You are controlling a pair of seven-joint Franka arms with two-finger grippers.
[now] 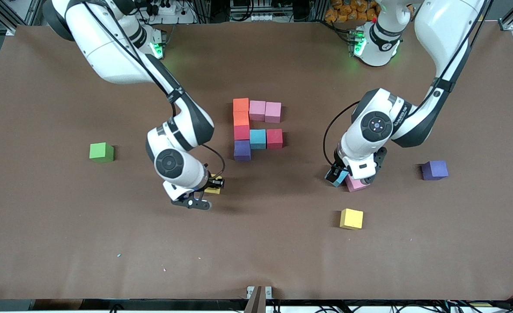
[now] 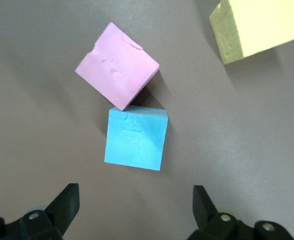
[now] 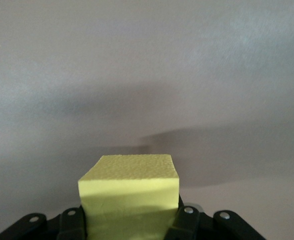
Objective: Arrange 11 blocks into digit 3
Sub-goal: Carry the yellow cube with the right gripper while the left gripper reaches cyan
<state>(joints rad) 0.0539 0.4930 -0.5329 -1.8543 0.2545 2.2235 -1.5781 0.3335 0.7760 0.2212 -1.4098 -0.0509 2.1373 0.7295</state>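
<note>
Brown felt covered the table (image 1: 65,243), and near its middle sat the unfinished digit 3 (image 1: 256,128), eight cubes touching: an orange pair, a red and a purple one in a column, with two pink cubes forming a bar at the end toward the robots and a light blue and a red cube forming the middle bar. Its long axis ran from the robots' bases toward the front camera, and both bars pointed toward the left arm's end of the table. The last bar was missing past the purple cube (image 1: 242,150).

The right gripper (image 1: 208,188) was clamped on a yellow block (image 3: 129,192), held over bare table nearer the camera than the figure. I judged that bringing it in low could nudge the purple cube and skew the column.

The left gripper (image 2: 132,210) hung with its fingers wide apart over a light blue block (image 2: 136,137) and a loose pink block (image 2: 118,65), corner touching edge. Closing there risked dragging the pink one along or twisting the blue.

Other strays lay well apart: a second yellow block (image 1: 351,218), a lone purple block (image 1: 435,170), a green cube (image 1: 101,152).
</note>
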